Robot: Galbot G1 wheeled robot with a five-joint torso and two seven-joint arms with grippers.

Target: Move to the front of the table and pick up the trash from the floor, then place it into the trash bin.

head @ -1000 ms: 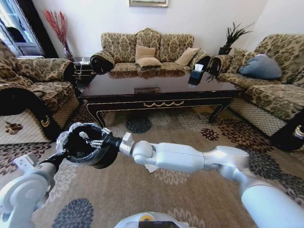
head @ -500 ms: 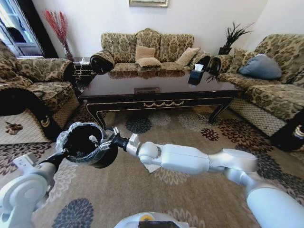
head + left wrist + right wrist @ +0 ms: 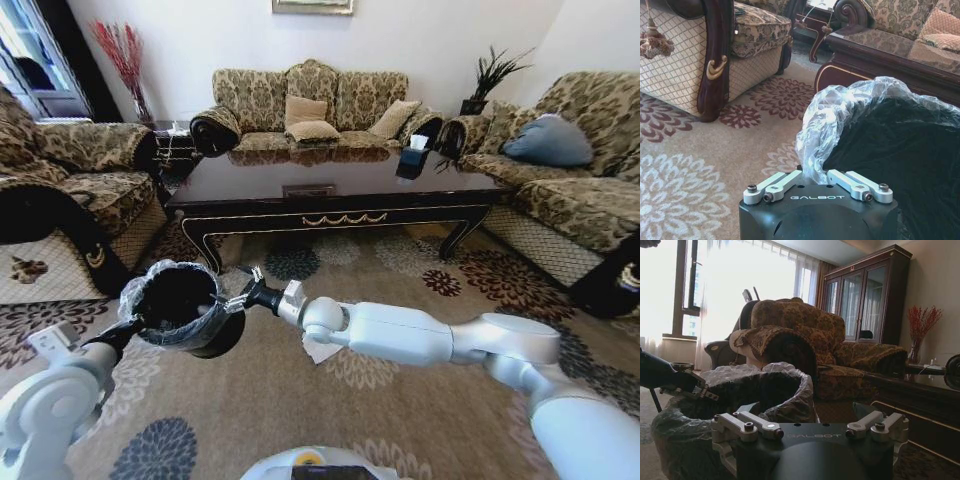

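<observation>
Head view, left hand (image 3: 128,322) clamped on trash bin (image 3: 180,305) rim, right hand (image 3: 243,291) fingers apart beside it

Patterned sofas (image 3: 310,100) ring room; white wall behind; glass-door cabinet (image 3: 865,305) beside bright curtained window (image 3: 740,280).

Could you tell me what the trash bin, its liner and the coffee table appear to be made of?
The trash bin, held up by the left gripper, looks like matte black plastic, though metal is possible. Its liner is thin translucent plastic film, crinkled and glinting. The table appears to be dark lacquered wood: its glossy top mirrors the sofa cushions, with a gold scroll on the apron.
</observation>
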